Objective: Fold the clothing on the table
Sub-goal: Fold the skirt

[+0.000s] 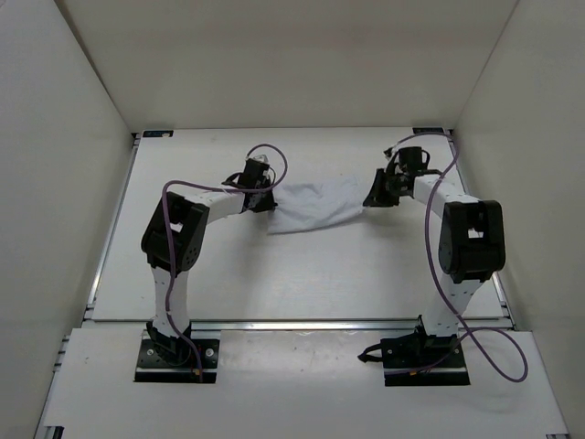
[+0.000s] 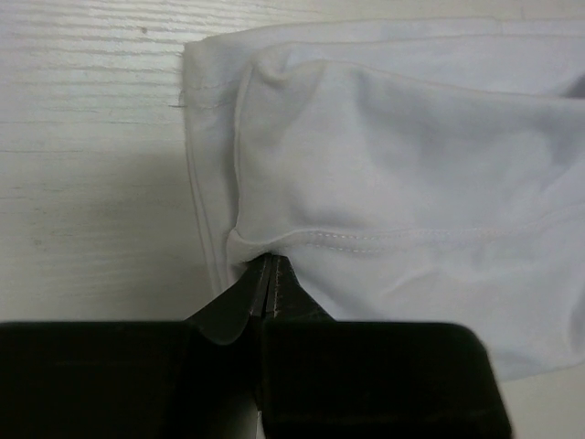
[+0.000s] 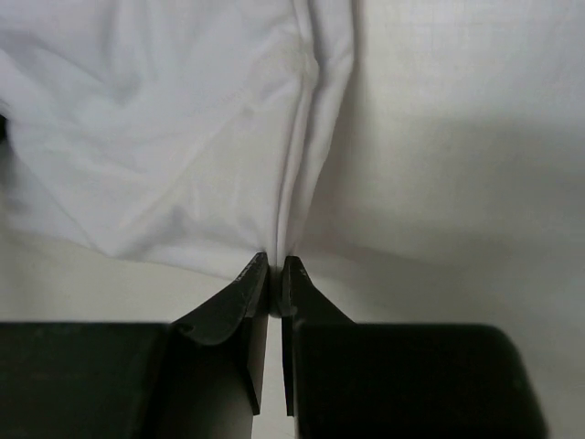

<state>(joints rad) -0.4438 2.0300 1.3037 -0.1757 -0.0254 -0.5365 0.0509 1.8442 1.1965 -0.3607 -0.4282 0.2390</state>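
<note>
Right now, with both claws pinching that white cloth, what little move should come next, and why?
Probably lift both ends a little together. The left gripper and right gripper are each shut on opposite edges of the clothing, which lies wrinkled on the table; raising it should free the fabric to be folded over.

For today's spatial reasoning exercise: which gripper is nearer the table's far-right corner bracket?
Right. The right gripper, shut on the right end of the clothing, sits just near-left of the bracket; the left gripper, shut on the other end, is farther left.
</note>
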